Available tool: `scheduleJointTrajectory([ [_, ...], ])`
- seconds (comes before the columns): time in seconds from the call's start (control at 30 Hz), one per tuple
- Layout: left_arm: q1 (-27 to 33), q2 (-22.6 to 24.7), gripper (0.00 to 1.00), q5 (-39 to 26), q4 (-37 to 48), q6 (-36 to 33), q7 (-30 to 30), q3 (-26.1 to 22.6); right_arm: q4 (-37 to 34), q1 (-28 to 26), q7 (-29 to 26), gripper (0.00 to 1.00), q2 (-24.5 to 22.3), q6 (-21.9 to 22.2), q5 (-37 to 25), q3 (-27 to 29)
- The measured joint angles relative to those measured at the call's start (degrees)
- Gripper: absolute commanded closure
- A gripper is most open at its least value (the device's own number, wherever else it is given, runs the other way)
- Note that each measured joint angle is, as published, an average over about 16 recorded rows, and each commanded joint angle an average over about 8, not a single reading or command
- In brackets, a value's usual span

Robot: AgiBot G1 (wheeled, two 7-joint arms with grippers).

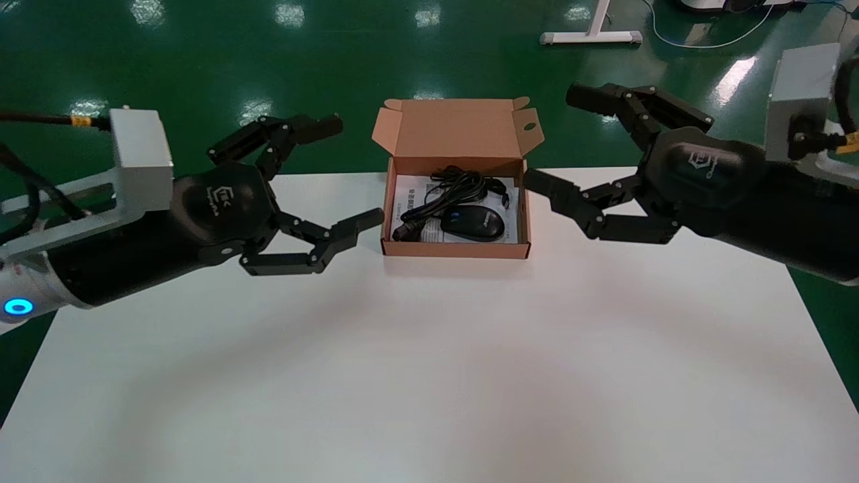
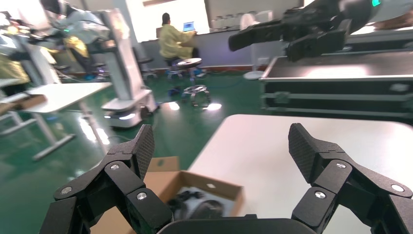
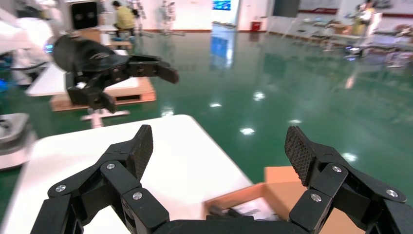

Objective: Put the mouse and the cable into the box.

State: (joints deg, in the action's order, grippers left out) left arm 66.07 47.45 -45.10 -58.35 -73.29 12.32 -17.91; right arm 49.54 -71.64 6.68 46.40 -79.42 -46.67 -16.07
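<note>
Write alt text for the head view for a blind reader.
An open cardboard box at the far edge of a white table holds a black mouse and a coiled black cable. The left gripper and right gripper, both open and empty, hover on either side of it.

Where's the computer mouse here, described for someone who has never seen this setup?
At the far edge of the white table sits an open cardboard box, between the left gripper and right gripper, both open. Near its front wall lies the mouse: a smooth, rounded black shell, unlike the thin bundled black cable behind it.
</note>
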Motion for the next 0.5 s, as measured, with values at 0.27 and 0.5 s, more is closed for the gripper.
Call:
scheduleJointTrajectory([
  [0.27, -2.0, -5.5, 0.0, 1.4, -6.7, -5.5, -10.2, 0.8, 9.9, 4.1, -7.2, 0.0, -4.7, -2.6, 2.0, 0.0],
  [0.5, -3.6, -9.8, 0.0, 2.6, -12.0, -9.8, -18.2, 1.5, 18.1, 7.6, -13.1, 0.0, -8.6, -4.7, 3.6, 0.0],
])
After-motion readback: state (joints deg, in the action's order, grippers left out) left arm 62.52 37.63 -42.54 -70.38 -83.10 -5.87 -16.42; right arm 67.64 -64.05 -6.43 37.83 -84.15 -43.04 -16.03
